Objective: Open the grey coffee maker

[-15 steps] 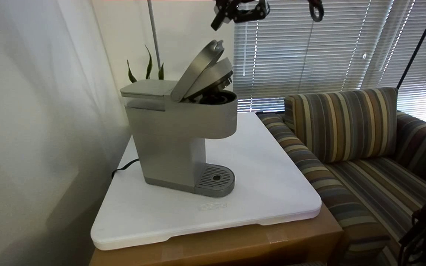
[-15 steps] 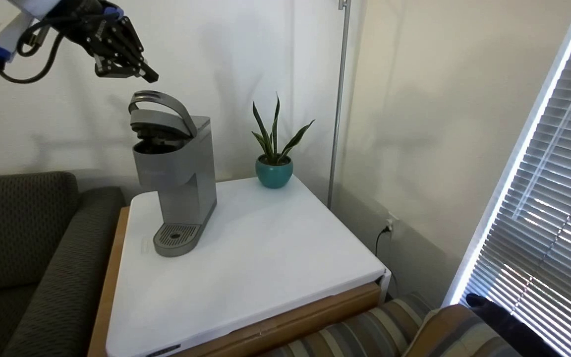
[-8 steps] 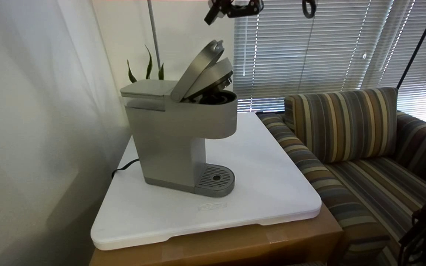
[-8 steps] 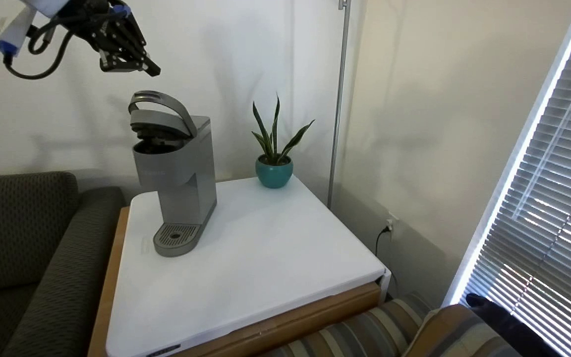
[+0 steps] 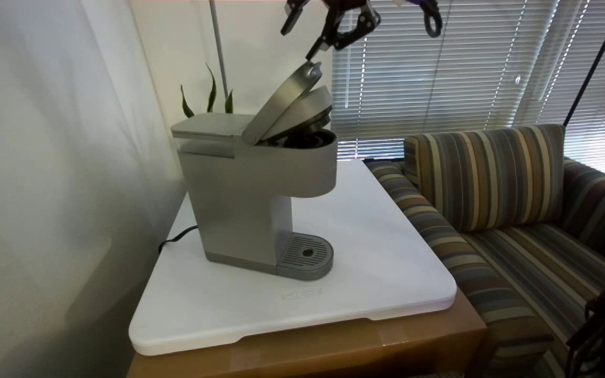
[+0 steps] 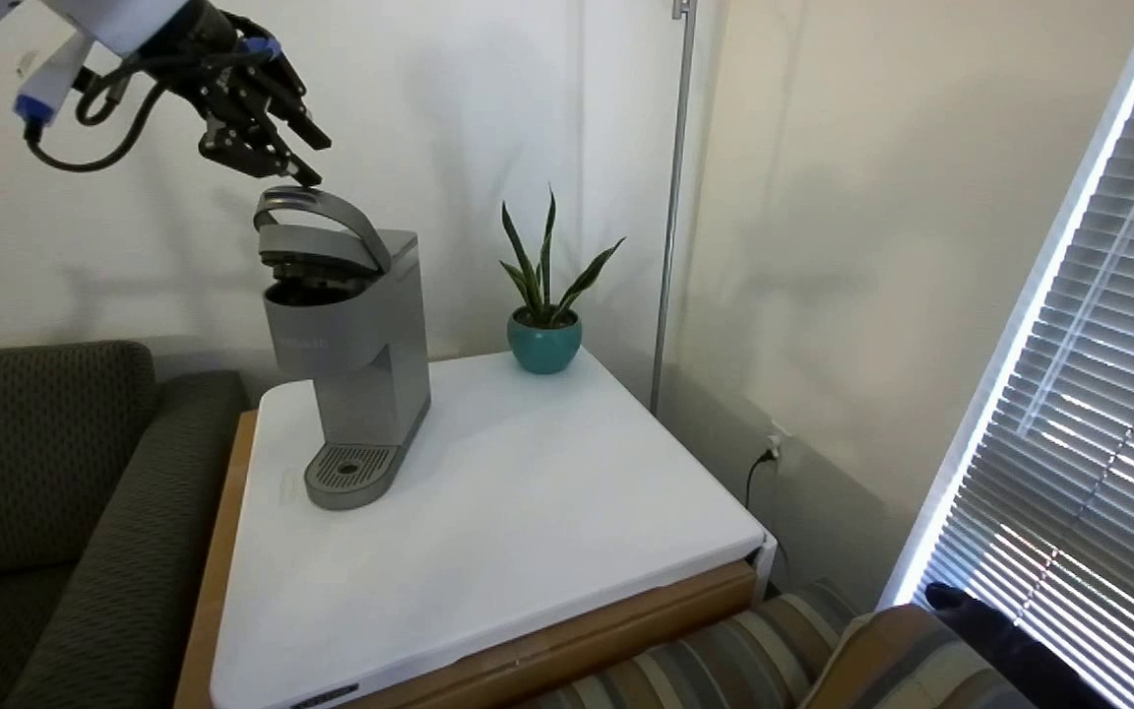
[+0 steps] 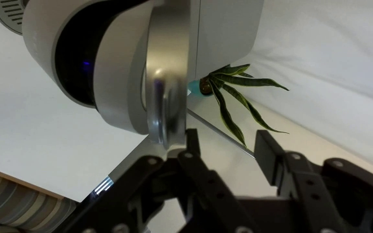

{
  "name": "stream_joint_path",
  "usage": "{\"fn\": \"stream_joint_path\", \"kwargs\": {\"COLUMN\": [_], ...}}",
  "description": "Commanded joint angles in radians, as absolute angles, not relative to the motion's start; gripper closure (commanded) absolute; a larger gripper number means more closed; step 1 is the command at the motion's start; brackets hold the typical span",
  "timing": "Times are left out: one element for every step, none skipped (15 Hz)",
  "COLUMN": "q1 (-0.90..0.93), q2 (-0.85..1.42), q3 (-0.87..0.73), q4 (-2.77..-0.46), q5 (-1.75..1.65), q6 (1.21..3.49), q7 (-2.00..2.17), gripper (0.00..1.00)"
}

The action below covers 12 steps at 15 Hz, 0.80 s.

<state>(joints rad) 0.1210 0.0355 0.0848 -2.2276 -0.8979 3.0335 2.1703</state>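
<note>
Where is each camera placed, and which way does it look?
An exterior view: beside the grey coffee maker, looking down at its side, window blinds behind; the gripper shows at top.
An exterior view: ahead of the maker, to one side, looking down towards the potted plant; gripper and part of the arm show.
Wrist view: just behind the gripper, looking past its parted fingers at the lid handle.
Both exterior views share the maker, plant and white tabletop.

probably a home: striped armchair (image 5: 533,257), potted plant (image 6: 544,341)
</note>
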Motion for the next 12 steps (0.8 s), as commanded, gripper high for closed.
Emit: {"fn": "stream_joint_path", "kwargs": {"q1": [0.122,0.124,0.127,0.131,0.139,0.146,0.153,0.158,0.159,0.159,0.154,0.148], "q2": [0.019,0.007,-0.003,-0.014,-0.026,-0.041,-0.056,-0.07,-0.088,-0.104,-0.118,-0.13], "q3": [0.089,0.092,0.098,0.107,0.12,0.129,0.14,0.147,0.153,0.159,0.163,0.166], "q4": [-2.234,-2.24,-2.249,-2.256,-2.262,-2.256,-2.242,-2.226,-2.206,-2.187,-2.166,-2.146], "q5": [-0.874,-0.848,-0.803,-0.743,-0.651,-0.569,-0.489,-0.42,-0.376,-0.34,-0.324,-0.309], "q6": [3.007,2.993,2.973,2.941,2.888,2.831,2.758,2.691,2.624,2.564,2.509,2.459], "q7": [2.142,2.12,2.086,2.04,1.962,1.886,1.808,1.741,1.693,1.65,1.623,1.598], "gripper": [0.21,0.15,0.08,0.02,0.0,0.0,0.0,0.0,0.0,0.0,0.0,0.0]}}
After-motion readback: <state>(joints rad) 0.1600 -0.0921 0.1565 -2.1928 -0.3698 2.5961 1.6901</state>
